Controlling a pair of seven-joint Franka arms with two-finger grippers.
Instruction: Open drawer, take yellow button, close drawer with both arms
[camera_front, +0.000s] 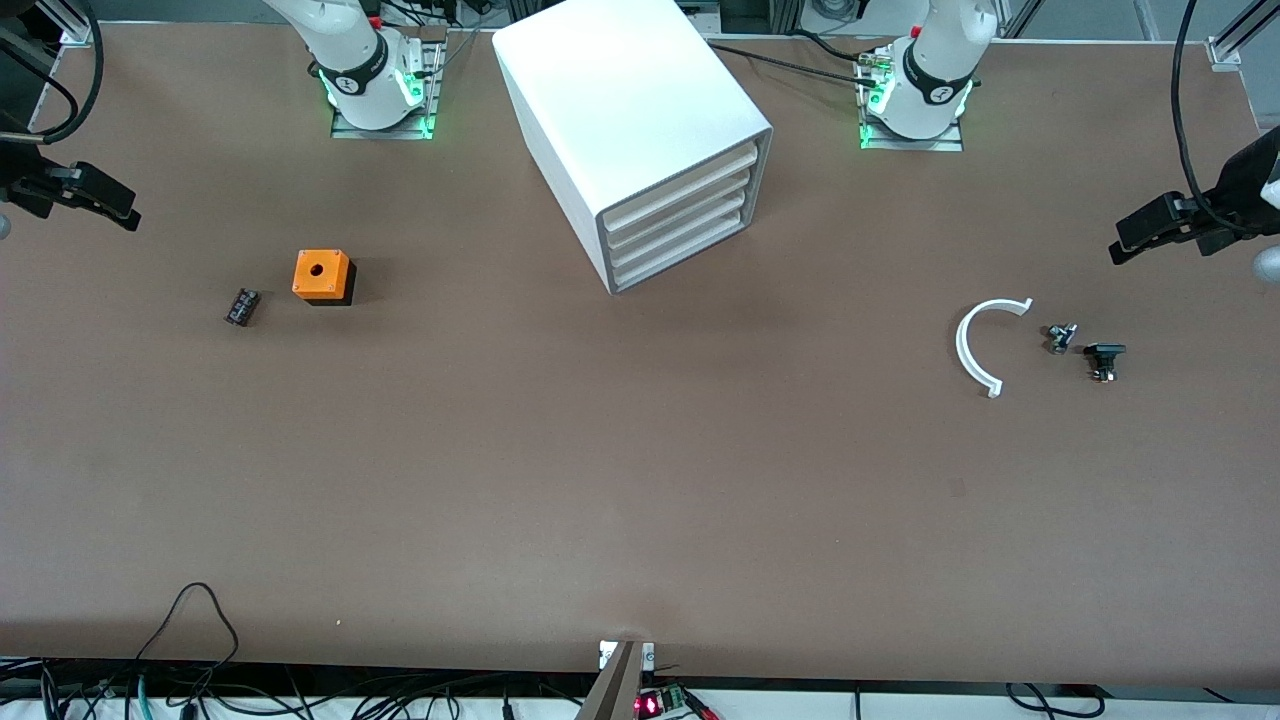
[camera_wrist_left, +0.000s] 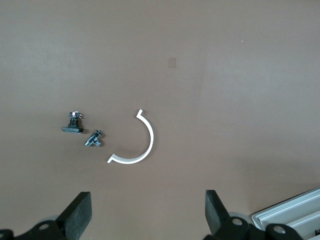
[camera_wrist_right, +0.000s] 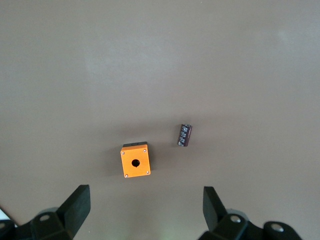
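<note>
The white cabinet (camera_front: 630, 110) stands mid-table between the two arm bases, and all four tray drawers are pushed in. The drawer (camera_front: 680, 183) is the uppermost tray and is closed. The button is in view. My left gripper (camera_front: 1130, 240) hangs open and empty over the left arm's end of the table. In the left wrist view (camera_wrist_left: 147, 215) its jaws stand wide apart above bare table, and a cabinet corner (camera_wrist_left: 295, 217) shows. My right gripper (camera_front: 115, 205) hangs over the right arm's end. In the right wrist view (camera_wrist_right: 145, 210) it is open and empty.
An orange cube with a hole (camera_front: 322, 275) (camera_wrist_right: 135, 161) and a small black part (camera_front: 241, 306) (camera_wrist_right: 184, 135) lie toward the right arm's end. A white arc piece (camera_front: 985, 345) (camera_wrist_left: 142, 150) and two small dark parts (camera_front: 1060, 337) (camera_front: 1103, 360) lie toward the left arm's end.
</note>
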